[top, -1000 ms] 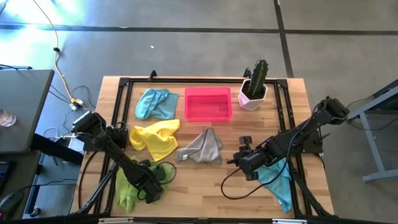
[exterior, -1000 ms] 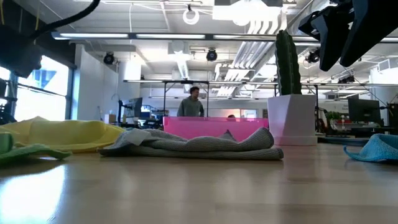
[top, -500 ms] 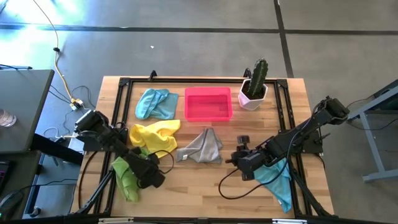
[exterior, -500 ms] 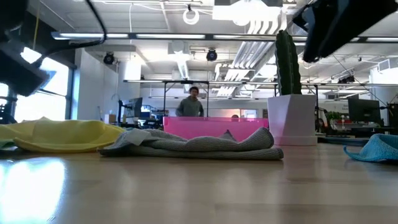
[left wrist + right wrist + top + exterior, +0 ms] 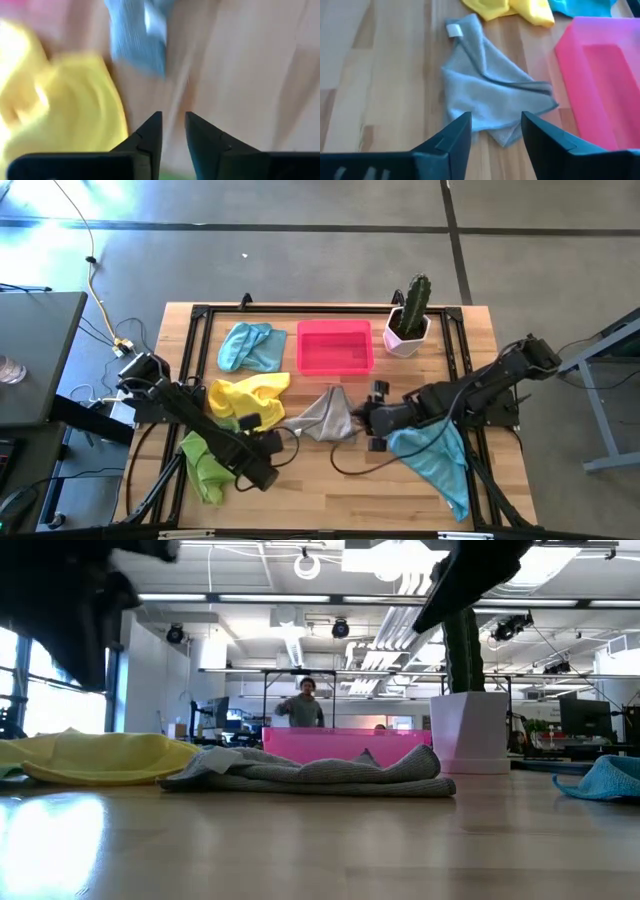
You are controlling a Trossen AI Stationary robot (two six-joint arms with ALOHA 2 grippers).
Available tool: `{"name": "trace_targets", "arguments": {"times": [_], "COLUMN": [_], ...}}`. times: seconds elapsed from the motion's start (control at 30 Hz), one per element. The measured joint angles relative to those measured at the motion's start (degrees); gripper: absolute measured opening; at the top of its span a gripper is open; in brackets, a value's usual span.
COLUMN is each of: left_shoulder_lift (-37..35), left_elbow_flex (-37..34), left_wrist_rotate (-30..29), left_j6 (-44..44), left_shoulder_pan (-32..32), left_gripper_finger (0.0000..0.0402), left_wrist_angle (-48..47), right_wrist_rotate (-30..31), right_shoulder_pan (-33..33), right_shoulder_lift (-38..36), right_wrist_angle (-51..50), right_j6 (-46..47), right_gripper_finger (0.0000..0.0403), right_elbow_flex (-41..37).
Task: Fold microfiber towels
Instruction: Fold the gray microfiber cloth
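My right gripper (image 5: 372,421) (image 5: 495,117) is open and hangs above the table at the right edge of the crumpled grey towel (image 5: 325,418) (image 5: 490,90), touching nothing. A light blue towel (image 5: 435,460) lies under the right arm. My left gripper (image 5: 264,472) (image 5: 173,117) is empty, with a narrow gap between its fingers, above bare wood right of the bunched lime green towel (image 5: 205,465). The yellow towel (image 5: 250,400) and a second light blue towel (image 5: 250,345) lie crumpled at the left.
The pink tray (image 5: 335,345) stands at the far middle, with a potted cactus (image 5: 408,325) to its right. A black frame (image 5: 200,315) runs along the table's edges. Bare wood shows along the near middle. A person (image 5: 305,705) stands in the room beyond.
My right gripper has moved from over the right light blue towel toward the table's left, up to the grey towel. My left gripper has drawn off the green towel toward the right. The green towel, spread wider a second ago, now lies as a narrower heap at the left.
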Motion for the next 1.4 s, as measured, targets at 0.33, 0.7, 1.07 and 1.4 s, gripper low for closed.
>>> {"name": "trace_targets", "arguments": {"times": [0.33, 0.7, 1.07, 1.4], "left_shoulder_lift": [2.1, 7.7, 12.1, 13.2], "left_elbow_flex": [0.1, -2.7, -5.3, -5.2], "left_wrist_rotate": [-6.9, -8.8, -9.9, -11.5], "left_j6": [16.1, 18.5, 15.7, 13.2], "left_shoulder_pan": [6.3, 5.9, 5.1, 4.9], "left_gripper_finger": [0.0149, 0.0153, 0.0152, 0.0109], "left_wrist_angle": [14.4, 14.4, 16.7, 16.9], "right_wrist_rotate": [-6.2, -5.9, -5.9, -5.9], "right_shoulder_pan": [-5.1, -6.1, -6.2, -6.2], "right_shoulder_lift": [7.8, 8.1, 8.2, 8.2], "right_wrist_angle": [3.8, 6.6, 7.6, 7.6], "right_j6": [-7.1, -12.3, -13.3, -13.1], "right_gripper_finger": [0.0215, 0.0216, 0.0216, 0.0216], "right_elbow_flex": [0.0, 0.0, 0.0, -0.1]}}
